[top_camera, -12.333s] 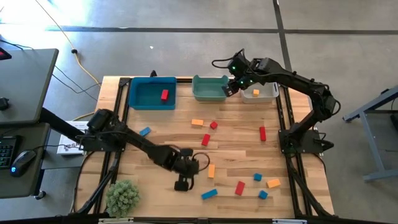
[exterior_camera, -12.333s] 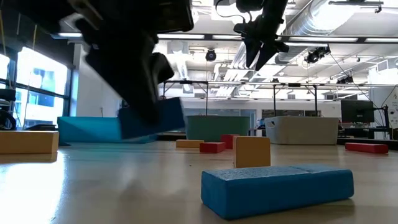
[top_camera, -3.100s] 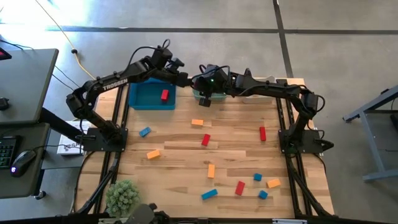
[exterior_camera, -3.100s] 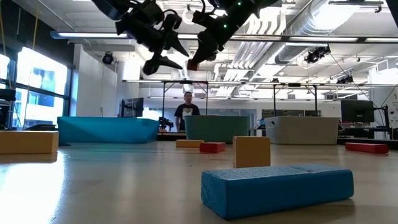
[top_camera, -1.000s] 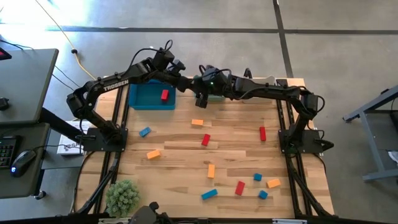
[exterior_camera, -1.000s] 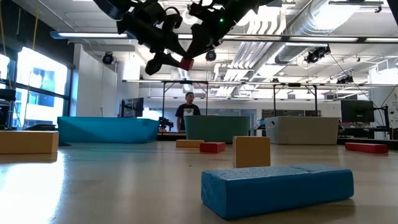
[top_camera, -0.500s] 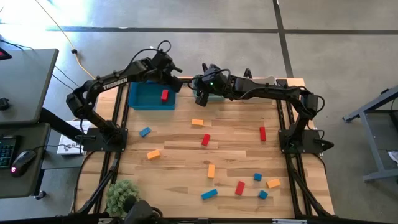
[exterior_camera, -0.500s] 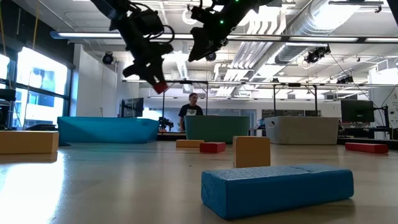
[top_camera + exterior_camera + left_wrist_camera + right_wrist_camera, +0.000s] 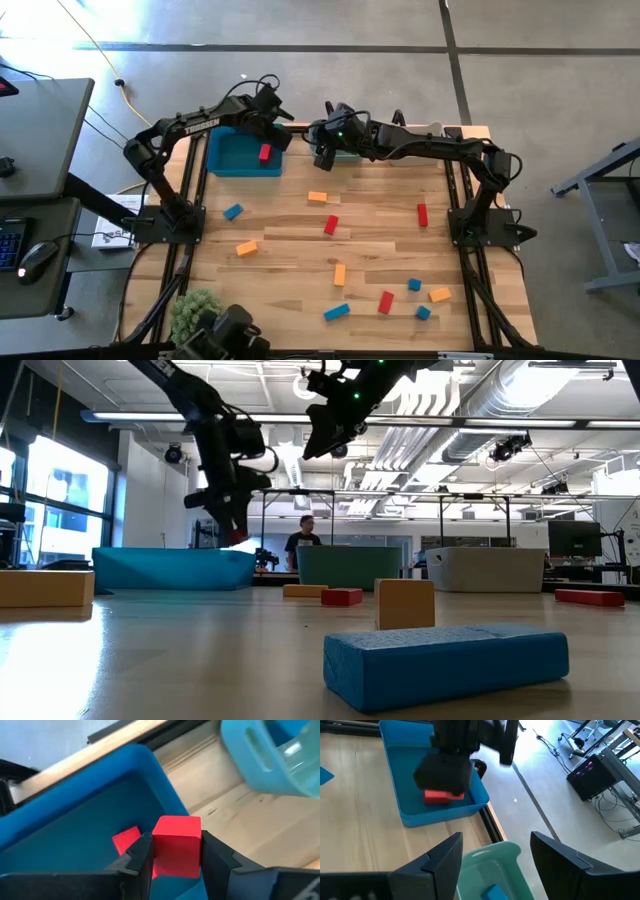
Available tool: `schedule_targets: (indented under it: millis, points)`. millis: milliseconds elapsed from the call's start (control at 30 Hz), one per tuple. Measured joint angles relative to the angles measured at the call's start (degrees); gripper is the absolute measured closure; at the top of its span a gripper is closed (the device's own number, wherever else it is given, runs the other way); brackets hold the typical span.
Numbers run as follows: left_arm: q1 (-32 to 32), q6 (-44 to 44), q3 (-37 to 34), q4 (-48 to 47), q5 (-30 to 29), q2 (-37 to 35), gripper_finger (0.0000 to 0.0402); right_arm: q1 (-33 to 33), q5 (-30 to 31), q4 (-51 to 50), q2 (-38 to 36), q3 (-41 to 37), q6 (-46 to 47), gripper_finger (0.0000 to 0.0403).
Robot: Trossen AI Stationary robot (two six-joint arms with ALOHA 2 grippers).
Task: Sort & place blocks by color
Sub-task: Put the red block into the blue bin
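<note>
My left gripper hangs over the blue bin, near its far right corner, and is shut on a red cube. In the low view the left gripper points down above that bin's wall. One red bar lies on the blue bin's floor. My right gripper is open and holds nothing, up in the air over the teal bin, where a blue block lies. Several red, blue and orange blocks, such as a red bar and an orange bar, lie flat on the table. My left gripper pinches the red cube between its two fingers, one on each of two opposite side faces. The fingers come from above, pointing down. The cube is lifted clear and sits level above the blue bin's floor.
A white bin stands right of the teal bin on the far edge, partly under the right arm. A green plant sits at the near left corner. A person stands in the room beyond the bins. Bare wood lies mid-table.
The red cube has passed from my right gripper to my left one. The left gripper then carried it toward the table's left and down, over the blue bin. The right gripper has stayed high above the teal bin.
</note>
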Motion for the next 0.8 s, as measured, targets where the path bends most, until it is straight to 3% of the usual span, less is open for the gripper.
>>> schedule_targets:
  millis: [400,800]
  points:
    - [0.0,0.3,0.0,-0.1,-3.6,4.5,0.0285,0.0,0.0,-0.8,0.0,0.0,5.0,0.0181]
    - [0.0,3.0,0.0,0.0,-4.1,4.5,0.0203,0.0,-0.7,-13.3,0.0,0.0,21.2,0.0181]
